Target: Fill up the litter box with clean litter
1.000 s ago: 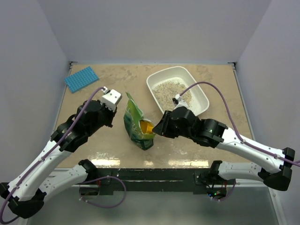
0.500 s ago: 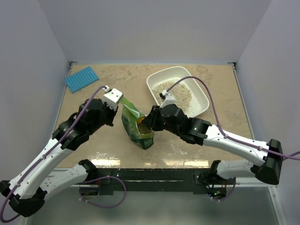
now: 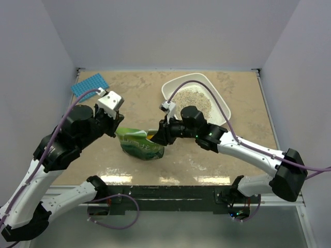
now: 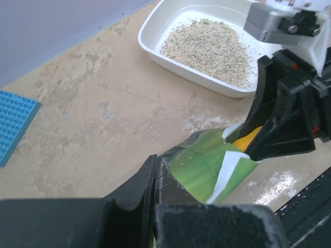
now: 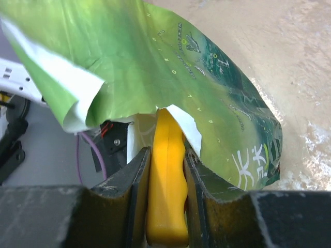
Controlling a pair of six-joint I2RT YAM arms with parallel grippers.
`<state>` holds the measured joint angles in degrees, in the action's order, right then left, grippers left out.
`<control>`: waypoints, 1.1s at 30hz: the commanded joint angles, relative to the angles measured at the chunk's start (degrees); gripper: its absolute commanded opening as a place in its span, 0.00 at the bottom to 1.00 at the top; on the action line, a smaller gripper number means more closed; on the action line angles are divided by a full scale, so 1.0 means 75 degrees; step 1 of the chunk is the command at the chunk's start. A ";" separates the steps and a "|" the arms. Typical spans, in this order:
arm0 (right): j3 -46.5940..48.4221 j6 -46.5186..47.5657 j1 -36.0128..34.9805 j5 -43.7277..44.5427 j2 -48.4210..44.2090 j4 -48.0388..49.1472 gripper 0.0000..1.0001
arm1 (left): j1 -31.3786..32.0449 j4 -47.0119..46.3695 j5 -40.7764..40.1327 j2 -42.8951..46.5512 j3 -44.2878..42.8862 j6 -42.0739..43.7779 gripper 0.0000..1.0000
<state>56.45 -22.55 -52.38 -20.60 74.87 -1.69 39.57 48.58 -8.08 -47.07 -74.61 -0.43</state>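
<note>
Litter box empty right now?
No, the left wrist view shows a heap of pale granular litter lying inside the white litter box.

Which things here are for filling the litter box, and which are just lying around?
For the job: litter box, clean litter, green bag, yellow scoop.
Just lying about: blue mat.

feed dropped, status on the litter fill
Left gripper shut on green pouch edge. Right gripper shut on yellow scoop, tip inside pouch. Litter box holds litter heap. Nothing between pouch and box.
</note>
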 commanded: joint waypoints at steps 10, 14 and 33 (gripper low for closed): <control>0.0466 0.1611 0.0878 -0.1285 -0.0969 -0.1437 0.00 | 0.0208 0.1398 0.2700 -0.0088 -0.1115 0.1696 0.51; 0.0186 0.1740 0.0937 -0.1343 -0.1403 -0.1731 0.00 | 0.0290 0.1468 0.3198 0.0135 -0.0986 0.2131 0.73; -0.0155 0.1588 0.0937 -0.1495 -0.1651 -0.1637 0.00 | 0.0314 0.1058 0.1581 -0.1165 -0.0541 0.3572 1.00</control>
<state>55.46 -10.13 -45.41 -30.00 62.61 -15.00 41.71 57.93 5.69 -54.76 -78.83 23.22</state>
